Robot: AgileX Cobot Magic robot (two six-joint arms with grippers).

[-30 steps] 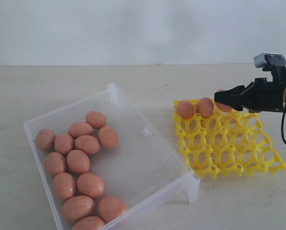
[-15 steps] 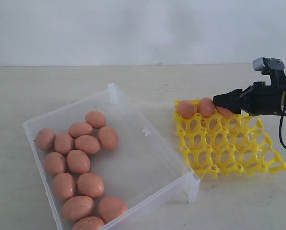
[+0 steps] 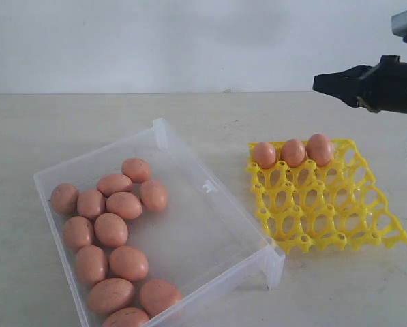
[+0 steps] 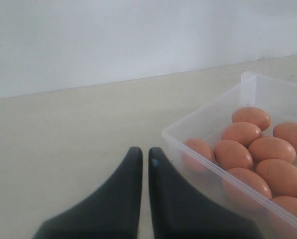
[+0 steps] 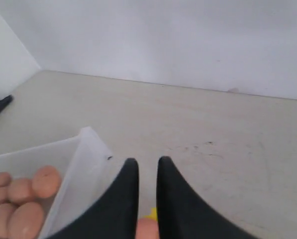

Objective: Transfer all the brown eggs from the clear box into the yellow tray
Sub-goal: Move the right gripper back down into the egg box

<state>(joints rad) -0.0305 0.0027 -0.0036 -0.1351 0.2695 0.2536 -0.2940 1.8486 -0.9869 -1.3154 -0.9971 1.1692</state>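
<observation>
Several brown eggs [image 3: 111, 229] lie in the left half of the clear box [image 3: 203, 225]. Three more stand in the back row of the yellow tray [image 3: 326, 218], the rightmost egg [image 3: 320, 149] being the tallest of them. High above the tray's back right corner hangs my right gripper [image 3: 326, 83], its jaws drawn close together and holding nothing. Under those jaws the right wrist view catches one tray egg [image 5: 147, 230] and a scrap of yellow tray [image 5: 152, 214]. My left gripper [image 4: 144, 149] is shut and empty high above the table, over by the box.
The box's right half is bare plastic, with a small clip tab [image 3: 207, 185] on its rim. The tray's three front rows of cups are unfilled. A pale tabletop runs back to a white wall.
My right gripper let go of the third egg in the tray's back row, then rose and pulled back to the right with its jaws closing. The eggs in the box stayed put.
</observation>
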